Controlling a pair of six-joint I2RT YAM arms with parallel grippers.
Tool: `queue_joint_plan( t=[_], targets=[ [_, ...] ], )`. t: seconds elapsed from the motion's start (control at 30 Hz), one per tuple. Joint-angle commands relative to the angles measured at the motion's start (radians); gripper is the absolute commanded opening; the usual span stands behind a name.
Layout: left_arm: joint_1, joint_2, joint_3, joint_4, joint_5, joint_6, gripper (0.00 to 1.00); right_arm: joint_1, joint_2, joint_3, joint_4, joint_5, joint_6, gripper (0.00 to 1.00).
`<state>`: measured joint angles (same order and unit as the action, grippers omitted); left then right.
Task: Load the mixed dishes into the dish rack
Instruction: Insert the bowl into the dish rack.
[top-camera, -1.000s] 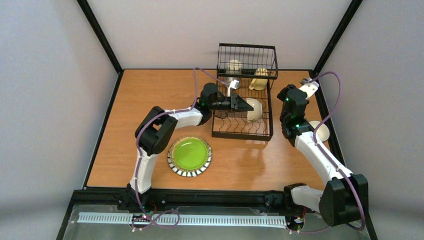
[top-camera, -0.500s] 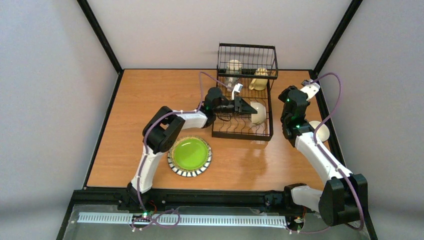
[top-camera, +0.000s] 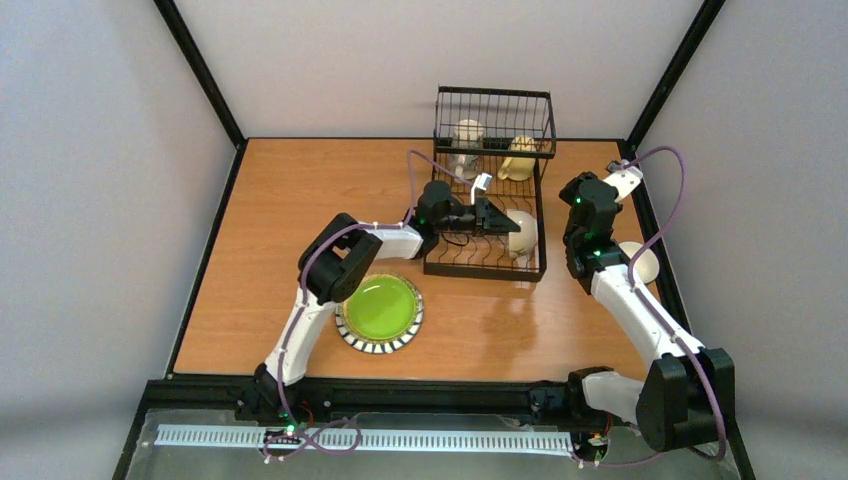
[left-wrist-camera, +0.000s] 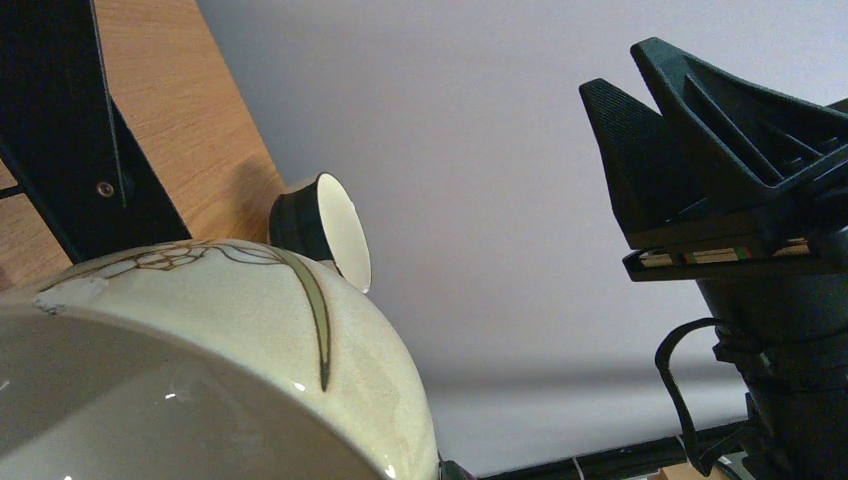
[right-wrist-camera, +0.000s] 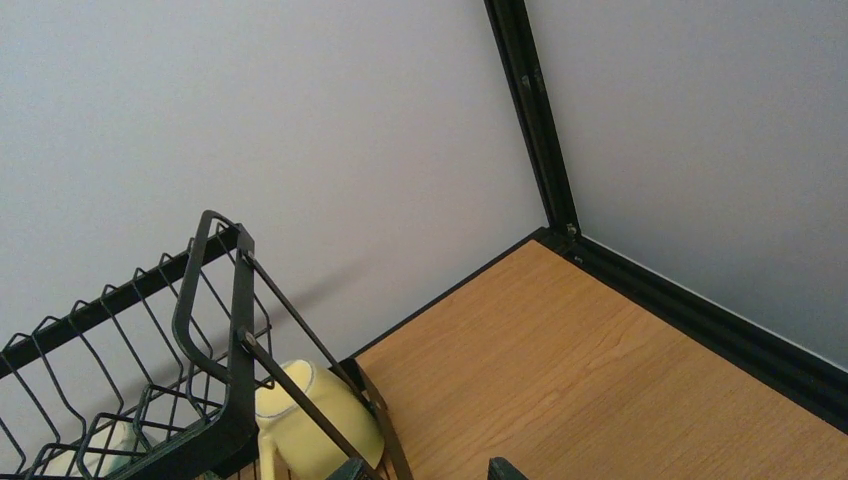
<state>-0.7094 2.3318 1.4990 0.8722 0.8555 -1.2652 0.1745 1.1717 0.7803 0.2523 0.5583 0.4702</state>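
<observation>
Over the dish rack (top-camera: 478, 262), the left gripper (top-camera: 511, 221) clamps the cream bowl (top-camera: 526, 238).

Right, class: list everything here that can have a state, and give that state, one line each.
dish rack, partly loaded
cream bowl, on edge over the rack base, gripped
left end effector, shut on the cream bowl
right end effector, open, empty
lime-green plate, flat on the table, unloaded
white mug, at the rack's basket end
yellow mug, at the rack's basket end
cup, on the table right of the rack
</observation>
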Motion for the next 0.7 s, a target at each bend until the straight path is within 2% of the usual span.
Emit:
queue_joint_plan(
  t=[0.0, 0.67],
  targets=[
    [-0.01, 0.017, 0.061, 0.138, -0.01, -0.036, 0.0, -0.013, 0.009, -0.021, 0.027, -0.004, 0.024, 0.7],
    [-0.019, 0.113, 0.11, 0.307, -0.032, -0.187, 0.0, -0.027, 0.019, -0.018, 0.031, -0.017, 0.022, 0.7]
  ],
)
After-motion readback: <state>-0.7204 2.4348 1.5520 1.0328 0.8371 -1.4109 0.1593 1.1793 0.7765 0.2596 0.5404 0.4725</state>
